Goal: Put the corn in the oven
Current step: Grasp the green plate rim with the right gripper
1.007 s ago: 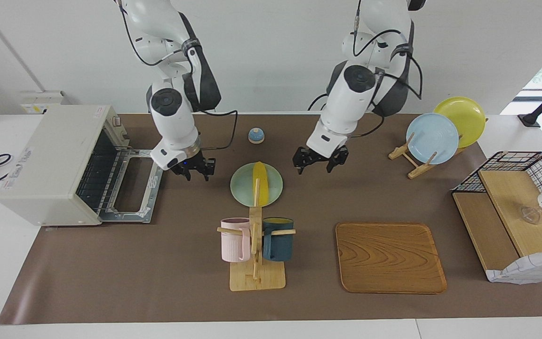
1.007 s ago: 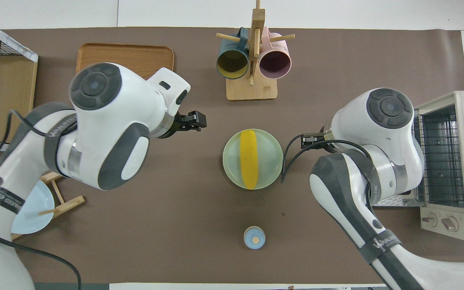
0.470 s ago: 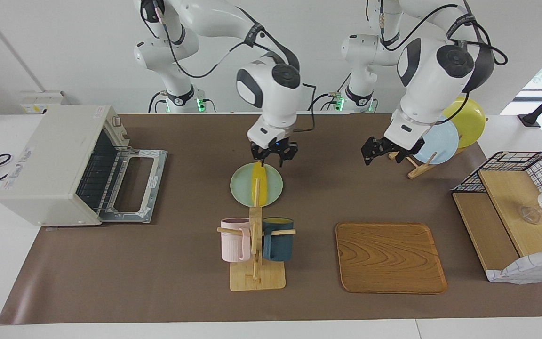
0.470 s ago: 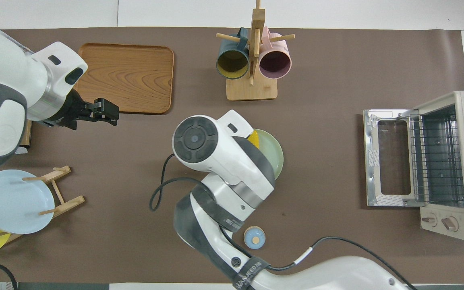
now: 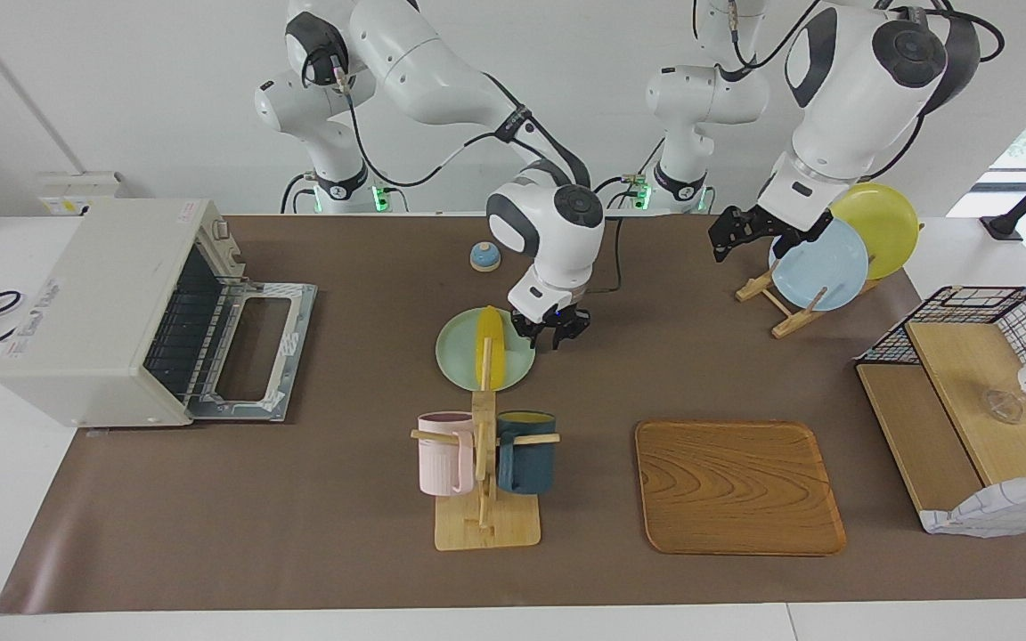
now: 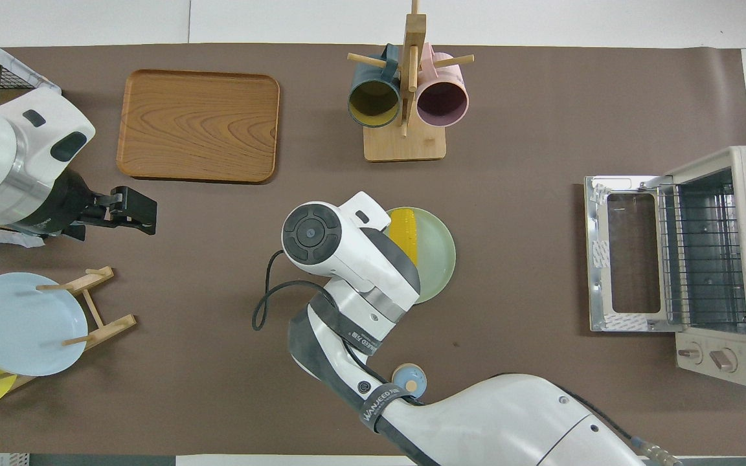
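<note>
The yellow corn (image 5: pixel 489 345) lies on a pale green plate (image 5: pixel 455 352) in the middle of the table; part of it shows in the overhead view (image 6: pixel 404 228). My right gripper (image 5: pixel 551 336) hangs low and open at the plate's rim, beside the corn toward the left arm's end, not touching it. In the overhead view its wrist covers part of the plate (image 6: pixel 439 249). The off-white oven (image 5: pixel 112 307) stands at the right arm's end with its door (image 5: pixel 250 349) folded down and the wire rack (image 6: pixel 703 252) showing. My left gripper (image 5: pixel 740 239) is open, empty and raised by the plate rack.
A mug rack (image 5: pixel 482 472) with a pink and a dark blue mug stands farther from the robots than the plate. A wooden tray (image 5: pixel 738 485) lies beside it. A plate rack (image 5: pixel 820 258), a small blue bell (image 5: pixel 484 256) and a wire basket shelf (image 5: pixel 967 401) are also here.
My right gripper has swung from the oven side of the plate across it, then dropped lower beside the corn toward the left arm's end. My left gripper has pulled away and up to the plate rack.
</note>
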You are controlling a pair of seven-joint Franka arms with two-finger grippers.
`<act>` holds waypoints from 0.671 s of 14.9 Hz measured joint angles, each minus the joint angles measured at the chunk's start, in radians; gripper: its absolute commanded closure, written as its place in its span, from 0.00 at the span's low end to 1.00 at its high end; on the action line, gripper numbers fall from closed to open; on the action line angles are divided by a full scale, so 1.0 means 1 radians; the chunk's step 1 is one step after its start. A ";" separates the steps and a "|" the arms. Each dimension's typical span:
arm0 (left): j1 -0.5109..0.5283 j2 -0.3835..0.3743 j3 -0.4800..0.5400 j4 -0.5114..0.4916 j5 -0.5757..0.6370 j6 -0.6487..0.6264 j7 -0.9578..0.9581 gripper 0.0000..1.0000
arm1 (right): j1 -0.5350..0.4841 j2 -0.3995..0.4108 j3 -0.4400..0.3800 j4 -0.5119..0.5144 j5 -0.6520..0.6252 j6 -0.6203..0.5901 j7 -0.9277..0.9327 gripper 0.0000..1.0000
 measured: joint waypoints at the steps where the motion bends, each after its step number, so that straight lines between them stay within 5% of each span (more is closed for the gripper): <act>1: 0.000 -0.008 0.000 -0.005 0.000 -0.003 0.000 0.00 | 0.001 -0.009 0.000 -0.021 0.000 0.010 0.000 0.58; 3: 0.002 -0.018 -0.001 -0.014 0.000 -0.007 0.000 0.00 | 0.002 -0.026 0.000 -0.057 0.000 0.029 0.000 0.64; 5: 0.013 -0.022 -0.004 -0.015 0.000 -0.008 0.001 0.00 | 0.002 -0.042 0.000 -0.097 0.000 0.053 0.000 0.95; 6: 0.018 -0.024 -0.005 -0.014 0.000 -0.008 0.002 0.00 | 0.003 -0.048 0.001 -0.111 0.000 0.056 0.000 1.00; 10: 0.041 -0.028 -0.018 -0.008 0.000 -0.008 0.022 0.00 | 0.003 -0.063 0.000 -0.118 -0.012 0.049 -0.001 1.00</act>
